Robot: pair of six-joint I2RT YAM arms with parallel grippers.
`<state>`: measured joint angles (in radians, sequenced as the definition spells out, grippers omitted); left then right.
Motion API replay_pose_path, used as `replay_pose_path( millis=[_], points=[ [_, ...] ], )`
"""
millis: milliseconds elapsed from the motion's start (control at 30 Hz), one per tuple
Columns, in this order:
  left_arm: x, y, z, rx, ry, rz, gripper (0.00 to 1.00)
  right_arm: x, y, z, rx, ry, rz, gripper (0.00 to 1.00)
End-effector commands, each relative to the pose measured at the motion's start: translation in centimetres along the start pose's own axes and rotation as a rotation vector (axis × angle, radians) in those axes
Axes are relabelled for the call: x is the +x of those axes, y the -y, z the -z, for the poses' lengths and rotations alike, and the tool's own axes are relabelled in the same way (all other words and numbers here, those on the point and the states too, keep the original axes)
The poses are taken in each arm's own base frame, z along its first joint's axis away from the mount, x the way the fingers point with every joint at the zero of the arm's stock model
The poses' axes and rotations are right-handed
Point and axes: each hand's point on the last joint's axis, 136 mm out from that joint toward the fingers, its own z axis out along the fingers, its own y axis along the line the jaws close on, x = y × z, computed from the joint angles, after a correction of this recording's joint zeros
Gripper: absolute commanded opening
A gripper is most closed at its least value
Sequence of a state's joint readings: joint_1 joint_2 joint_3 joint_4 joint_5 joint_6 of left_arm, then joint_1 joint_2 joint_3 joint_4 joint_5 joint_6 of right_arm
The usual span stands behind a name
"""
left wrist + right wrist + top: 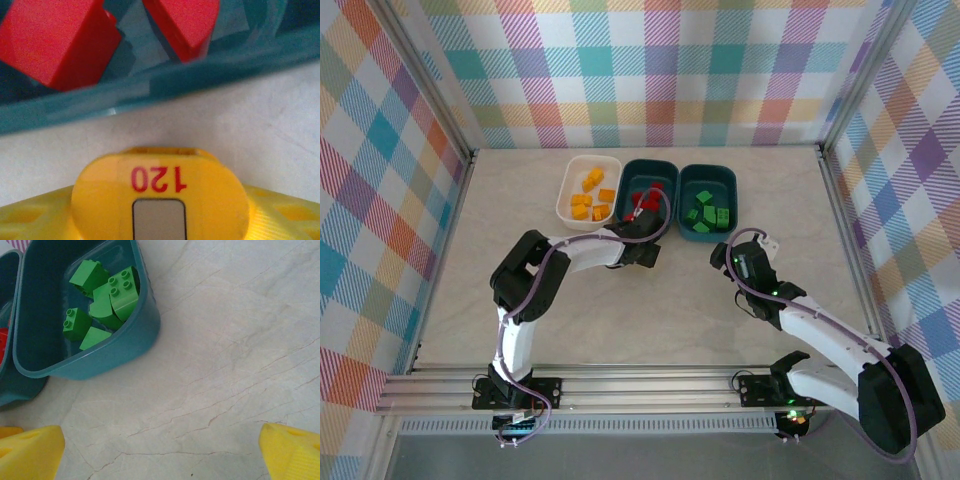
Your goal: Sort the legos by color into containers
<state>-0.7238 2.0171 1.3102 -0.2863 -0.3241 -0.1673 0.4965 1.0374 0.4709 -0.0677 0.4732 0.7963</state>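
Three containers stand in a row at the back. The white tray holds orange-yellow legos, the middle teal tray red legos, the right teal tray green legos. My left gripper sits at the middle tray's near wall, with red bricks just beyond it. A yellow ring marked "120" fills the space between its fingers, which lie against both its sides. My right gripper stands open over bare table, near the green tray.
The marble-patterned table stretches between the trays and the arm bases. Checked cloth walls close in the left, back and right sides. A metal rail runs along the near edge.
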Motion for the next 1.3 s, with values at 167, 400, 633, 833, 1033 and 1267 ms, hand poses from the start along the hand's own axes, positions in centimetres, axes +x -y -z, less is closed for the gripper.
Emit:
replay_pose_path(
  millis=[167, 400, 633, 833, 1033, 1267],
  points=[
    [-0.2, -0.9, 0.0, -0.018, 0.052, 0.059, 0.67, -0.9, -0.5, 0.0, -0.016, 0.029, 0.003, 0.99],
    [-0.1, 0.1, 5.0, 0.042, 0.110, 0.072, 0.63, -0.6, -0.6, -0.3, -0.015, 0.017, 0.004, 0.99],
    [-2.0, -2.3, 10.3, 0.041, 0.167, 0.115, 0.64, -0.3, -0.8, -0.5, -0.022, 0.000, 0.001, 0.99],
    [-4.6, -10.5, 9.1, -0.114, 0.118, 0.348, 0.65, -0.2, -0.9, -0.6, -0.023, -0.003, 0.003, 0.99],
    [-5.3, -16.9, 5.3, -0.210, -0.015, 0.533, 0.66, -0.3, -0.8, -0.6, -0.016, 0.003, 0.009, 0.99],
    [-8.1, -18.6, 2.9, -0.186, -0.027, 0.557, 0.77, -0.4, -1.1, -0.4, -0.029, 0.000, 0.016, 0.99]
  ],
)
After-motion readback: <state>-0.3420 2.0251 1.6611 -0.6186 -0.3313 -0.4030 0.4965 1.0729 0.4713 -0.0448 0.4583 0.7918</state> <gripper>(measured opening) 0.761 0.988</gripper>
